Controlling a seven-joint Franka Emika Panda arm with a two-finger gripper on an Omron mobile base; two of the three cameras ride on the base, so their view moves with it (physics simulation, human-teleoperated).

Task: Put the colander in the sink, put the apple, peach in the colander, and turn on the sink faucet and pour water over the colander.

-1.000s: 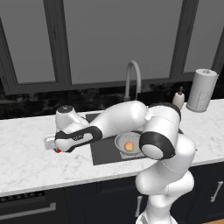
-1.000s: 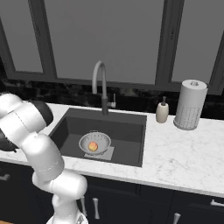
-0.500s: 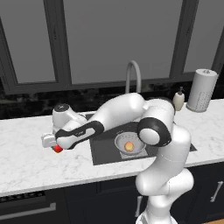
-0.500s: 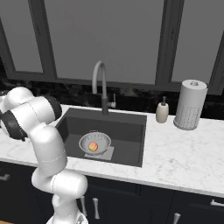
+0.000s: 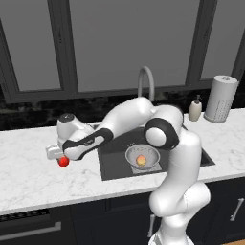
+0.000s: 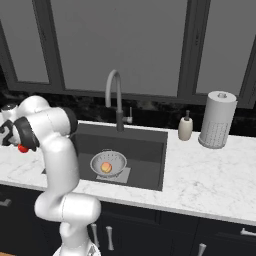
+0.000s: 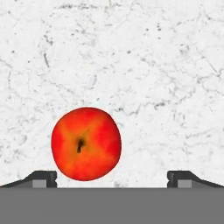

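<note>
One fruit left: apple on counter, under wide-open pincer. Next, lower, centre, close, carry to colander.

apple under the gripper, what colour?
Bright red with orange streaks around the dark stem dimple; the apple shows best in the hand view.

The arm stretches out left of the sink. Its pincer points straight down, jaws spread wide.
</note>
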